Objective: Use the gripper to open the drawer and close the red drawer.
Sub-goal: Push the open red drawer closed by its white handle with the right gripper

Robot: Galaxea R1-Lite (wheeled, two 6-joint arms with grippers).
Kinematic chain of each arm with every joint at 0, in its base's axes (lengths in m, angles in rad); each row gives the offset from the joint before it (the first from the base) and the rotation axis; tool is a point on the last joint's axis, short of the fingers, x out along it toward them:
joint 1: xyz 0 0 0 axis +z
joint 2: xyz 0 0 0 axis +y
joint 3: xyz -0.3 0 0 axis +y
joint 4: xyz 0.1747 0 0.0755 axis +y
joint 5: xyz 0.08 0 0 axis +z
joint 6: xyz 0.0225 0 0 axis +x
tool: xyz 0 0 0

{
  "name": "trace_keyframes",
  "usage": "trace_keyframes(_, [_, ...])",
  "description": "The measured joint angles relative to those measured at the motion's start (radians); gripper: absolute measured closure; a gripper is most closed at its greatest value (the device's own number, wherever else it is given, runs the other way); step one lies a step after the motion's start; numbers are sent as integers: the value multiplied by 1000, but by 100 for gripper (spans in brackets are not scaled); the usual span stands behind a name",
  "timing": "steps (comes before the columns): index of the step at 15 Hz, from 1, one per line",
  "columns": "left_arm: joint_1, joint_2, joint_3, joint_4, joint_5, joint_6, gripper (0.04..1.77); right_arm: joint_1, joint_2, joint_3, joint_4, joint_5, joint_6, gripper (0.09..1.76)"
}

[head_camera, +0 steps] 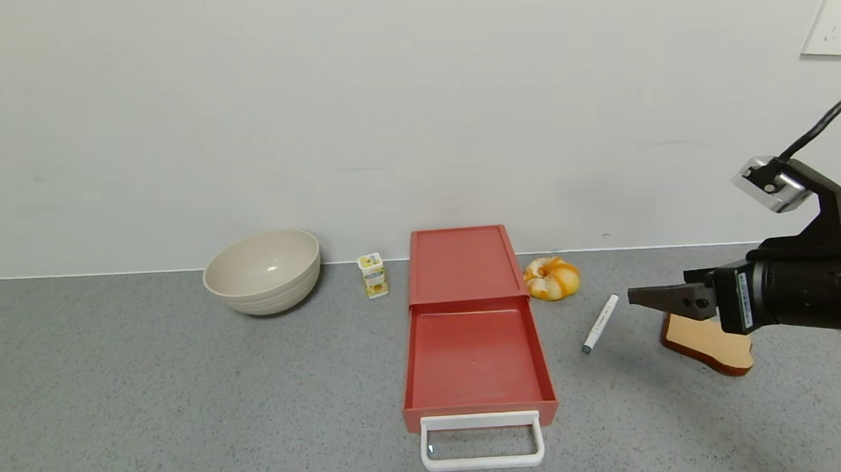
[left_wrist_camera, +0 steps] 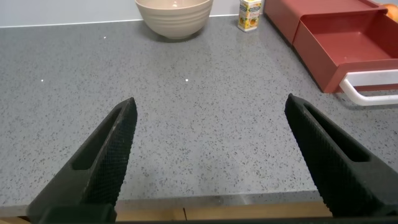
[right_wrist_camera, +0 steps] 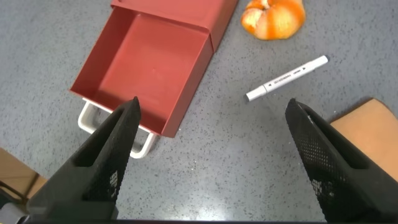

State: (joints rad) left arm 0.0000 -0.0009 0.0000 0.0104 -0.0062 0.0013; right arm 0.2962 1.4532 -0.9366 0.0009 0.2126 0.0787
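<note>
Closing the drawer [head_camera: 473, 358] is what remains: it stands pulled well out of its red casing [head_camera: 463, 264] at mid-desk, white handle [head_camera: 482, 440] toward you. Your right claw [head_camera: 668, 300] hovers well off to the drawer's right, spread wide and holding nothing. The drawer's long axis runs away from you, so push on the handle end. Your left claw [left_wrist_camera: 211, 155], also wide open and empty, sits over bare desk [left_wrist_camera: 205, 112].

Grey speckled countertop [head_camera: 115, 391] meets a plain white wall [head_camera: 315, 91] bearing a white socket [head_camera: 834, 25]
</note>
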Motion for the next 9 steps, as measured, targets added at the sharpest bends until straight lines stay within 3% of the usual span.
trace_keyframes(5, [0,0,0,0,0,0,9,117,66,-43,53,-108,76,14])
trace_keyframes(9, [0,0,0,0,0,0,9,225,143,-161,245,-151,226,14])
